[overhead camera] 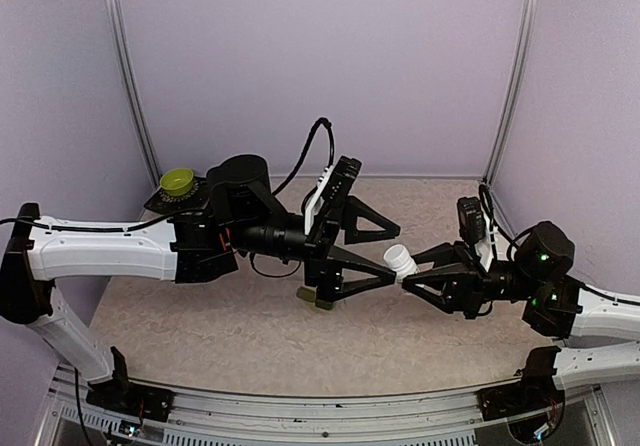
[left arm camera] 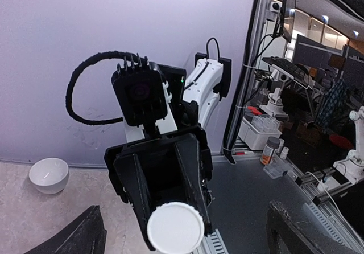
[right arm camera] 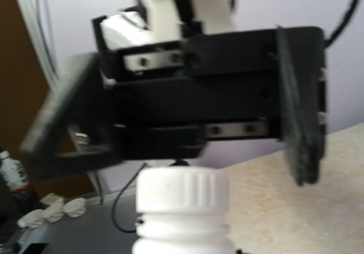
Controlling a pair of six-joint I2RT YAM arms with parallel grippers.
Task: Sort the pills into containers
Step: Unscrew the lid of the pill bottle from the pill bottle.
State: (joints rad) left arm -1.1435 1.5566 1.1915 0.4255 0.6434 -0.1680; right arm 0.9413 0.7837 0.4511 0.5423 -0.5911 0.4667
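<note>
Top cam sits high at the near edge, looking down over the table [overhead camera: 200, 316]. Wrist cams face each other close up; all three share the bottle [overhead camera: 399, 258].

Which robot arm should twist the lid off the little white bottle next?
Probably left. The left end effector is wide open, with the cap of the white bottle between its fingers, free to grab it. The right end effector is shut on the bottle, busy holding it.
</note>
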